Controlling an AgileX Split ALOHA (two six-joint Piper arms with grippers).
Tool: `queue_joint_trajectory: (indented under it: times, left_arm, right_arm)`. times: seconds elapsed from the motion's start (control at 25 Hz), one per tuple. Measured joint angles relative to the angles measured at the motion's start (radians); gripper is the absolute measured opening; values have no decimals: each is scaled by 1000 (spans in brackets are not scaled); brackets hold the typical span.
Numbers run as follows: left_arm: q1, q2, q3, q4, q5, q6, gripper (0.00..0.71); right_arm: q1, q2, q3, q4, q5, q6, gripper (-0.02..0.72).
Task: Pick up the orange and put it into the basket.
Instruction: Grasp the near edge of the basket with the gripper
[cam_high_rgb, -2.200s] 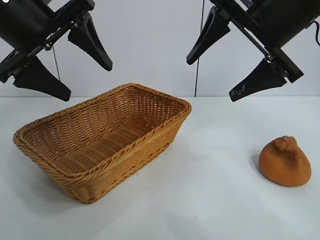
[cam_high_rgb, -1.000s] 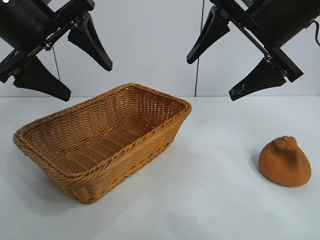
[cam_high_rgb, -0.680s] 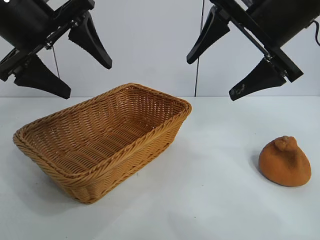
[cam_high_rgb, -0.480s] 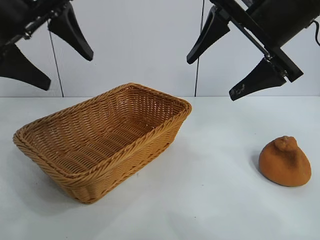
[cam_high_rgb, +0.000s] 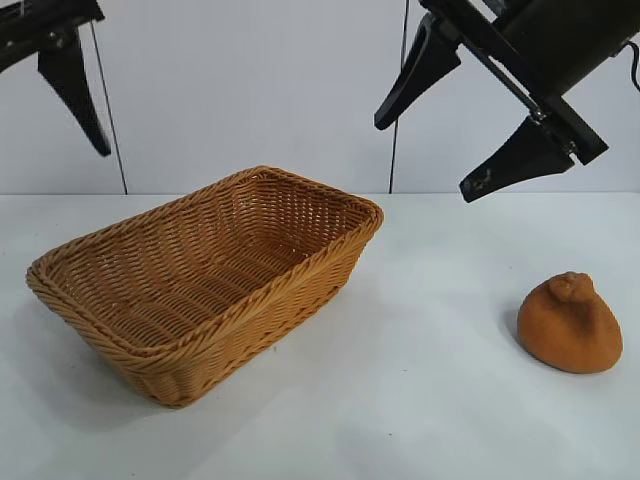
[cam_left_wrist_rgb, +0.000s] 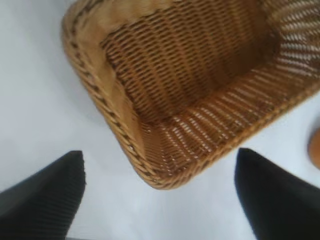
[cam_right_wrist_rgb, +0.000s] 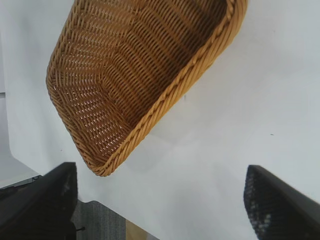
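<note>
Lying well below right pincer (cam_high_rgb: 467, 145), orange (cam_high_rgb: 570, 324)

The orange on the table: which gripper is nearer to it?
Right. The right gripper hangs open above the orange, slightly toward the basket; the left gripper is up by the basket's left end.

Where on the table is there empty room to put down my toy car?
The widest bare patch of table lies between the basket and the orange. The front strip near the camera is bare too. Nothing shows inside the basket. Room is tightest at the table's left edge beside the basket and at the right edge past the orange.
</note>
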Motion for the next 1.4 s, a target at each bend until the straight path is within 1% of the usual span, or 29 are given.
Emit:
queue_joint_trajectory:
  times: [0.2,0.32,0.48,0.6,0.72,0.8,0.96,1.04,1.16,1.24,1.28,1.36,1.4]
  left_arm:
    - [9,108,1,-57,-71,-4,582]
    - [35,164,15,-57,-84,-4,582]
    - [64,216,46,-61,-135,12,582]
    - [65,239,49,-105,-182,66,582]
    - [65,273,49,-198,-208,119,582]
    - [65,302,52,-239,-214,160,582]
    - [65,324,63,-258,-250,191,580]
    - [65,324,66,-260,-266,193,559]
    - [65,324,66,-260,-273,195,468]
    - [65,324,66,-261,-273,194,343]
    - [65,324,66,-261,-273,193,256]
    - [65,324,66,-262,-263,180,107]
    - [65,324,66,-269,-265,168,83]
  right_arm:
    - [0,0,0,0,4,0,619]
    - [0,0,0,0,16,0,619]
    - [0,0,0,0,21,0,619]
    - [0,0,0,0,24,0,619]
    - [0,0,0,0,25,0,619]
    - [0,0,0,0,25,0,619]
    - [0,0,0,-1,29,0,619]
    - [0,0,0,-1,29,0,619]
    - [0,0,0,-1,29,0,619]
    - [0,0,0,-1,29,0,619]
    - [0,0,0,-1,29,0,619]
    - [0,0,0,-2,29,0,619]
    - [0,0,0,-2,30,0,619]
